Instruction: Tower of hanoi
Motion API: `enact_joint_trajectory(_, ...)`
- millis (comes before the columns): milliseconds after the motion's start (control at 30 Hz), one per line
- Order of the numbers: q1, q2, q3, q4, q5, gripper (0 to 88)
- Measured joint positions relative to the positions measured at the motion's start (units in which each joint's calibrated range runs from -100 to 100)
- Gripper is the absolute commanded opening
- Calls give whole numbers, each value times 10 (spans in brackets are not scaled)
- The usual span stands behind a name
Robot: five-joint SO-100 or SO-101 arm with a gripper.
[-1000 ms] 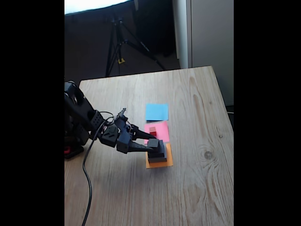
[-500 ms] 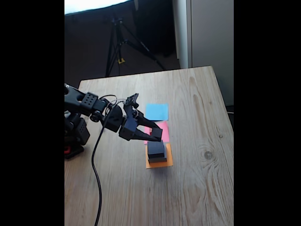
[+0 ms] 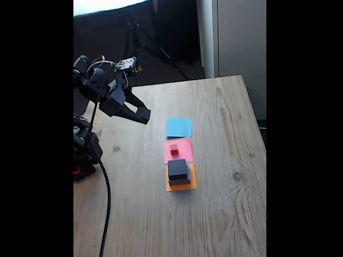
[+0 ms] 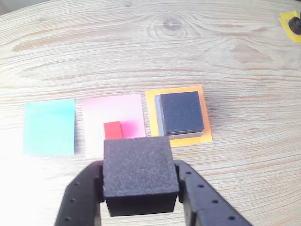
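Observation:
In the wrist view my gripper point(image 4: 141, 181) is shut on the small black cube point(image 4: 138, 160), held in the air above the table. In the fixed view the gripper point(image 3: 140, 114) hangs high at the left, well away from the paper squares. The tiny red cube point(image 3: 174, 149) point(image 4: 113, 130) sits on the pink paper point(image 3: 184, 145) point(image 4: 117, 106). The black slab point(image 3: 178, 170) point(image 4: 182, 112) lies on the grey slab point(image 4: 188, 135), both on the orange paper point(image 3: 185, 186) point(image 4: 151, 101).
A blue paper square point(image 3: 178, 127) point(image 4: 49, 126) lies bare beyond the pink one. The arm's base point(image 3: 86, 155) and its cable point(image 3: 104, 203) occupy the table's left side. A tripod point(image 3: 134, 43) stands behind the table. Yellow tape point(image 4: 290, 21) marks one corner.
The gripper closed on the small black cube atop the stack, lifted it off, and swung up and back to the left. The red cube on the pink paper is now uncovered.

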Motion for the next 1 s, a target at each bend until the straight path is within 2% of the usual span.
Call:
enact_joint_trajectory(233, -83, -66, -52, 70, 12, 17)
enact_joint_trajectory(567, -183, -105, -45, 84, 12, 19)
enact_joint_trajectory(733, -226, -107, 13, 82, 14, 25)
enact_joint_trajectory(1000, -257, -130, 249, -98, 47, 29)
